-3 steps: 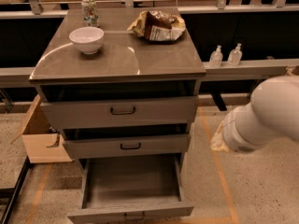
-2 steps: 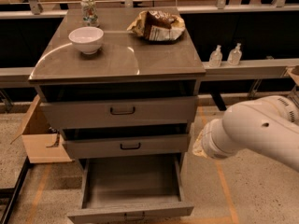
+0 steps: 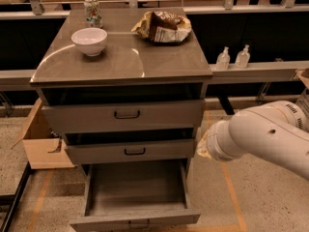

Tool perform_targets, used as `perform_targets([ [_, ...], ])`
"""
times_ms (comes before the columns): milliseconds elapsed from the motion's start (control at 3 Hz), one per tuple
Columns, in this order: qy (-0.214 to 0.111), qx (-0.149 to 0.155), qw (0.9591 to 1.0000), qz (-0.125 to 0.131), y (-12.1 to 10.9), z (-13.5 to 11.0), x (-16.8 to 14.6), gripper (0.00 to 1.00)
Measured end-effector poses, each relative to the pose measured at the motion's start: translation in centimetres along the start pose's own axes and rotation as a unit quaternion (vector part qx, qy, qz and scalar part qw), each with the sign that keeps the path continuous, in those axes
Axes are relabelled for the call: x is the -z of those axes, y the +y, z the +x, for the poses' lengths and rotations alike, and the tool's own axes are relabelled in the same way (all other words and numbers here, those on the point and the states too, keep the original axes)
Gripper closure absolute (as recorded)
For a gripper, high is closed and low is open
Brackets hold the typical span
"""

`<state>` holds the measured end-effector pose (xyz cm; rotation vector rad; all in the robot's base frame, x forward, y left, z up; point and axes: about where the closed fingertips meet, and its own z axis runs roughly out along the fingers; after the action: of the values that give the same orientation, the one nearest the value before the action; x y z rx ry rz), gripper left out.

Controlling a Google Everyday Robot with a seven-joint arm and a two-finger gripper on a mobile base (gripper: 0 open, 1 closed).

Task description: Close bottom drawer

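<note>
The grey cabinet (image 3: 123, 62) has three drawers. The bottom drawer (image 3: 135, 220) is pulled far out toward me. Its wide shallow tray (image 3: 136, 185) is empty, and its slim front panel sits at the lower edge of the view. The middle drawer (image 3: 130, 151) and the top drawer (image 3: 123, 115) stand slightly out. My white arm (image 3: 260, 137) reaches in from the right, and its end is beside the cabinet's right side at middle drawer height. My gripper is visible in the camera view at the arm's end.
On the cabinet top stand a white bowl (image 3: 90, 40), a can (image 3: 91, 11) and a crumpled chip bag (image 3: 161, 27). A cardboard box (image 3: 41, 139) sits on the floor at the left. Two small bottles (image 3: 232, 58) stand on a ledge at the right.
My arm has swung left, from the right edge of the view toward the cabinet's right side. The drawers have not moved.
</note>
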<state>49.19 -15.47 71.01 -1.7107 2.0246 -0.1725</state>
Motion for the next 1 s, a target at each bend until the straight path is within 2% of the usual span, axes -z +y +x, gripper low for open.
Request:
perform_targets([
  [333,0.012,-0.015,0.9997,-0.015,3.0,2.5,-4.5,1.0],
  [667,0.002,-0.017,0.9994,-0.029,8.1,5.6,-11.0,1.0],
  [1000,-0.028,-0.027,0.999,-0.022,10.6,7.4,-16.3,1.0],
])
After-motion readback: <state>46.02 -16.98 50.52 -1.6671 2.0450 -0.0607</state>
